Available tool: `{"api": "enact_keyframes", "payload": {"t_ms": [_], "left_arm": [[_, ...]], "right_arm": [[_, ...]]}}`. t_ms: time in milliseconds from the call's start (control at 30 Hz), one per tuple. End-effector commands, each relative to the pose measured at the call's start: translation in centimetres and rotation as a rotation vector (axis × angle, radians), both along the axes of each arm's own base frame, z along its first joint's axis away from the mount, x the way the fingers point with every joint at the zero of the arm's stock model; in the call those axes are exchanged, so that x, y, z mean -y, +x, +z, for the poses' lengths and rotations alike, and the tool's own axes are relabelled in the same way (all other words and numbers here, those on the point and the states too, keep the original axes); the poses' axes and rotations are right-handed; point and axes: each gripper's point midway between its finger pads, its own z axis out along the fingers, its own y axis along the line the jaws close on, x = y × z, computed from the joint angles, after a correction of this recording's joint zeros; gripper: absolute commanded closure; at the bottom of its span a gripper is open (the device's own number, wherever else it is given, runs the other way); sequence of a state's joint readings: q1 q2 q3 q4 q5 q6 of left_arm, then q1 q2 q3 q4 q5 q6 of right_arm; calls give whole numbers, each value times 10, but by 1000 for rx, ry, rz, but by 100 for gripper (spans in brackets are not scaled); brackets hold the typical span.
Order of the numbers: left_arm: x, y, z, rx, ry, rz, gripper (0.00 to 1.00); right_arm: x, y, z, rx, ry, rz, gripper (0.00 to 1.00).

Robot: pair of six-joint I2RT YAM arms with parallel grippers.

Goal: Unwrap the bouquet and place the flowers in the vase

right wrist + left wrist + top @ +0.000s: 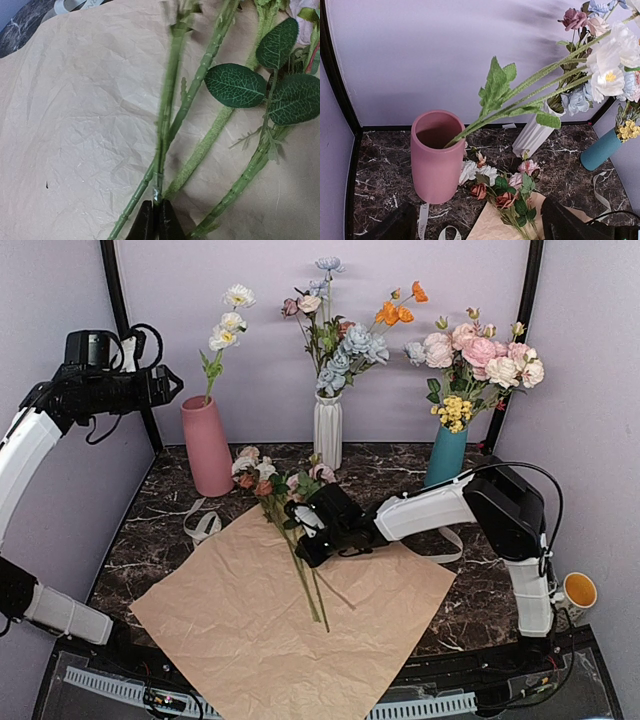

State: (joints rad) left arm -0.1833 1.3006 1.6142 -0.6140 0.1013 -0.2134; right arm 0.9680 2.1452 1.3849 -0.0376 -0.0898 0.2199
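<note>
Seen from above, the pinkish-tan kraft paper (250, 630) lies opened flat on the dark marble tabletop (150, 540). The loose flowers (268, 483) lie across its far edge, with the blooms toward the back wall and the stems running down onto the sheet. The cream ribbon (203, 524) rests on the tabletop just beside the left edge of the paper. The pink vase (207, 447) stands at the back left, near the blooms, and it already carries three white flowers (232, 322) on long stems. A white ribbed vase (328, 430) with blue and orange flowers and a teal vase (446, 455) with big pink roses stand further right along the back. The right pincer (303, 530) is low on the stems over the paper. The left pincer (168, 386) hangs high at the left, well apart from the tabletop. In the left wrist view, its two fingers (395, 225) stand wide apart at the bottom corners with nothing between them. Beyond them is the mouth of the pink vase, with fuzzy green stems leaning out of it to the right. In the right wrist view, the fingertips are pressed together on one thin stem (169, 100), which looks blurred. Thicker stems and three veined leaves (235, 85) lie beside it on the wrinkled paper.
</note>
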Motion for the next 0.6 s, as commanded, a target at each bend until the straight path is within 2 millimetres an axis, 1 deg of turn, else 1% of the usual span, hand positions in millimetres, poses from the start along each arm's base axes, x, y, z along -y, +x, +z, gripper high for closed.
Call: {"api": "enact_keyframes", "payload": {"t_ms": [0, 100, 167, 267, 300, 367, 433, 533, 567], "left_arm": [[5, -15, 4, 41, -31, -45, 12], [9, -23, -1, 42, -43, -76, 13], [13, -30, -4, 50, -54, -107, 13], [19, -38, -12, 56, -75, -146, 14], [23, -43, -11, 71, -85, -169, 14], [28, -51, -15, 89, -105, -206, 14], [33, -60, -19, 106, -127, -246, 14], [45, -74, -28, 117, -171, -328, 14], [49, -79, -29, 130, -190, -357, 14]], "right_arm": [[-3, 8, 4, -2, 1, -31, 100], [-8, 12, 24, 4, 30, -48, 100], [-11, 15, 45, 19, 57, -56, 100], [-11, 20, 72, 47, 83, -78, 100], [-9, 21, 81, 57, 88, -89, 100], [-7, 22, 97, 71, 104, -105, 100], [-5, 20, 114, 84, 131, -107, 100], [-1, 12, 135, 82, 209, -106, 100], [0, 8, 144, 80, 245, -101, 100]]}}
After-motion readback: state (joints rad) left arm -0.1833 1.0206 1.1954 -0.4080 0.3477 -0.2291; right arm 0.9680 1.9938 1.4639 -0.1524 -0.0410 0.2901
